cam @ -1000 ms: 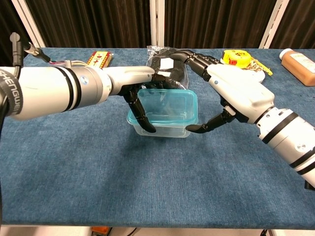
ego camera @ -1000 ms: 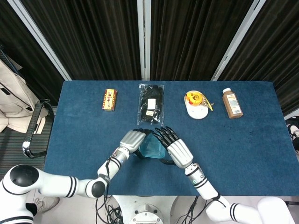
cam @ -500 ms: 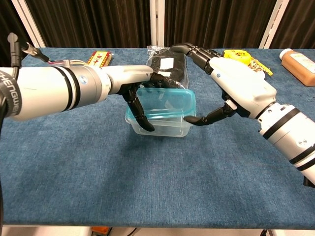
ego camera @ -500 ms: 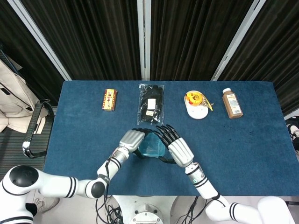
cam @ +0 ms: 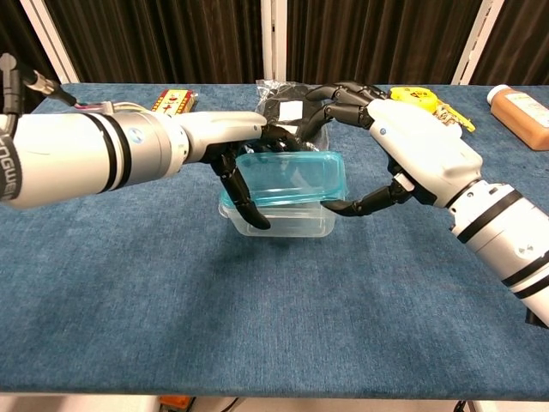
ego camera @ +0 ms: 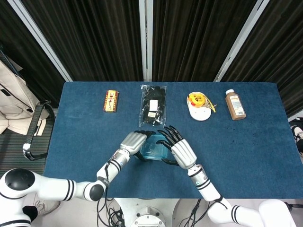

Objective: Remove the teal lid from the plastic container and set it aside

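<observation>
Since the earlier frames your right hand [cam: 412, 150] has begun to curl its upper fingers toward the far edge of the teal lid [cam: 292, 178], and the lid's right side now sits a little higher off the plastic container [cam: 279, 219], so the lid is tilted.

You are working on the blue table [ego camera: 246, 151], which fills the middle of the head view. Your left hand [cam: 244, 163] reaches in from the left of the chest view and holds the container: its dark thumb hangs down over the left front wall, while the rest wrap toward the back, where you cannot see them clearly. Your right hand comes in from the right, fingers narrowing toward the lid, the thumb hooked under the lid's right edge and the others still held above its far rim. In the head view both hands, left [ego camera: 134, 141] and right [ego camera: 182, 153], flank the lid [ego camera: 152, 147] at lower centre of the frame, close to the table's near edge.

Along the upper part of the table, well apart from the container, lie four other things. A black bag [ego camera: 153, 105] with a white label lies at upper centre. A brown bottle [ego camera: 235, 104] lies at the upper right. Left of it a yellow tape measure [ego camera: 197, 100] rests on a white disc. A small patterned box [ego camera: 111, 101] lies at the upper left.
</observation>
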You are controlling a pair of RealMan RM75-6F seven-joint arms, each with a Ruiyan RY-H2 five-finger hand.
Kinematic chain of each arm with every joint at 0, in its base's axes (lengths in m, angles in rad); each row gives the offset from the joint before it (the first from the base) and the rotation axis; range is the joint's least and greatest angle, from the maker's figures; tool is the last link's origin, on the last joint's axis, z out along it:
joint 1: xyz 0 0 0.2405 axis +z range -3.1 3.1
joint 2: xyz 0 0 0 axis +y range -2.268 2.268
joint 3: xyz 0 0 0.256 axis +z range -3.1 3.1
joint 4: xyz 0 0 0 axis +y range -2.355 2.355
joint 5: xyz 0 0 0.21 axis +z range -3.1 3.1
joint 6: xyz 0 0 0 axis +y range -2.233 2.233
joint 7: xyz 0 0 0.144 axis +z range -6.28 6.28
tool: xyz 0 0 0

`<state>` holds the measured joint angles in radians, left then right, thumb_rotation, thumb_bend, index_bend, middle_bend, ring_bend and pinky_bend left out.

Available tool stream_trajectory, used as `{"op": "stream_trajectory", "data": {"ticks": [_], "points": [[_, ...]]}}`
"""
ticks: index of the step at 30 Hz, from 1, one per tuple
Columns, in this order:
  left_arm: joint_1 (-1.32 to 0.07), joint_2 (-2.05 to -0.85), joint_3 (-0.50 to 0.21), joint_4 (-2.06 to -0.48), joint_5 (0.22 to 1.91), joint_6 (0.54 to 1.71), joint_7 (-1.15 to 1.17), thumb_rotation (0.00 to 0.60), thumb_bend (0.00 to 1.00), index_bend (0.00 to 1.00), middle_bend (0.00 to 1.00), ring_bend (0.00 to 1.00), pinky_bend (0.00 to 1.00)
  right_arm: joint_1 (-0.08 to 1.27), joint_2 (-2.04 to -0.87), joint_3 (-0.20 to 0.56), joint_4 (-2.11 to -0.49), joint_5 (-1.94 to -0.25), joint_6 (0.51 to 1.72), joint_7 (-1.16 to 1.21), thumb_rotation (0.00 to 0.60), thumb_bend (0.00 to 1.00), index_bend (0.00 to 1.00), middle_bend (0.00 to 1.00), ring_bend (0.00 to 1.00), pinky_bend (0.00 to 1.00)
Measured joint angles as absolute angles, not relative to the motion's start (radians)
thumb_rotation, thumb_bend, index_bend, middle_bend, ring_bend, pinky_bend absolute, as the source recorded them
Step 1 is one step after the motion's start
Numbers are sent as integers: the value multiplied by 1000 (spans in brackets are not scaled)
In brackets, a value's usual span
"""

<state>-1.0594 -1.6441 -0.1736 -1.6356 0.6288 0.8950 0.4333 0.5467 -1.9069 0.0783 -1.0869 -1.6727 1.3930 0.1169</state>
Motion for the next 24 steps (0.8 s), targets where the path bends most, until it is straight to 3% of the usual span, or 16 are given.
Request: {"op": "stream_trajectory", "data": {"ticks": [13,17,24], "points": [[-1051,-1645,-169,-1632,642,899,431,600,0,83,156,143,168,555,-1901,90,-1119,-1660,1384,103,600,461,608,168,0,0],[-1049,-1643,-169,-1631,646,901,431,600,0,64,124,68,94,555,-1892,93,-1134,-1650,1377,90,600,462,651,183,0,0],[-1040,-1639,-164,-1637,673,931,442,600,0,22,67,2,34,553,-1894,96,-1131,-1640,1376,88,600,596,691,199,0,0]]}}
